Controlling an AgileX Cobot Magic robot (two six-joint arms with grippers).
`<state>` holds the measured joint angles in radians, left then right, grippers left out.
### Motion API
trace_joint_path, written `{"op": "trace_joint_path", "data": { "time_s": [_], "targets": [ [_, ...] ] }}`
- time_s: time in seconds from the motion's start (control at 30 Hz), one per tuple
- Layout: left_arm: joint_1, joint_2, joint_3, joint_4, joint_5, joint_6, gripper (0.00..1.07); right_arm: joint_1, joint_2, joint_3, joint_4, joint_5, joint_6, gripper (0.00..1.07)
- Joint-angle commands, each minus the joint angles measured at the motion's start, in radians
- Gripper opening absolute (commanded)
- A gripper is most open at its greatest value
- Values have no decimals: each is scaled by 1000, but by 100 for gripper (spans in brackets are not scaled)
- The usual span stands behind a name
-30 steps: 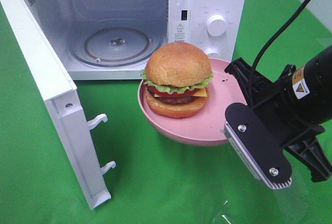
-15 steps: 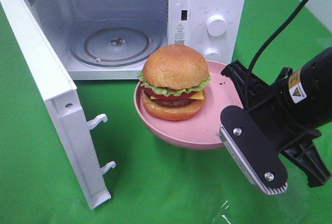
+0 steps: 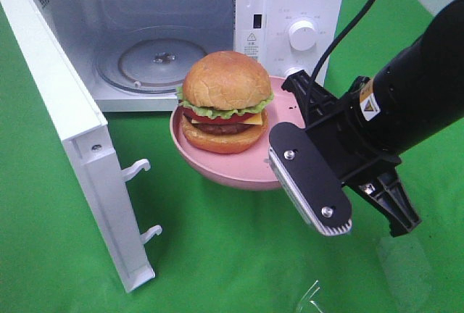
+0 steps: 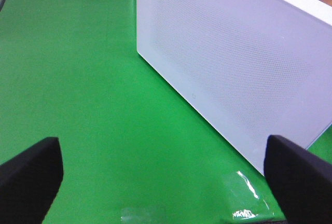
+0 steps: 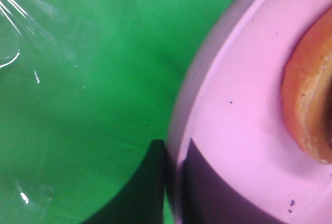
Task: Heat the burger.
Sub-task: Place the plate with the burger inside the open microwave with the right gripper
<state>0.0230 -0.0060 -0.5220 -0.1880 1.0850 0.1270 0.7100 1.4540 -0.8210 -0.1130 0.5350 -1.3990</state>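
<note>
The burger, with its golden bun, lettuce frill, tomato and cheese, sits on a pink plate. The plate hangs above the green cloth, just in front of the open microwave. My right gripper is shut on the plate's right rim. The right wrist view shows the pink plate rim and the burger's bun edge beyond. My left gripper is open and holds nothing, high over the cloth beside the microwave door.
The microwave door swings out wide at the left, its two latch hooks pointing right. A glass turntable lies inside the cavity. Clear tape patches glint on the cloth. The control knobs are behind the plate.
My right gripper has carried the plate and burger leftward and slightly further back, closer to the microwave opening. The microwave door has not moved.
</note>
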Motion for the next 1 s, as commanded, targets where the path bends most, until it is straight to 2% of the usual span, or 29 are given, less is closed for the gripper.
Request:
{"op": "trace_joint_path", "data": {
  "time_s": [0.03, 0.73, 1.0],
  "targets": [
    [-5, -15, 4, -5, -14, -1, 98, 0, 25, -54, -4, -52, 6, 0],
    [-5, -15, 4, -5, -14, -1, 98, 0, 176, -248, -9, -59, 10, 0],
    [-5, -15, 4, -5, -14, -1, 98, 0, 201, -279, -9, -74, 21, 0]
  ]
}}
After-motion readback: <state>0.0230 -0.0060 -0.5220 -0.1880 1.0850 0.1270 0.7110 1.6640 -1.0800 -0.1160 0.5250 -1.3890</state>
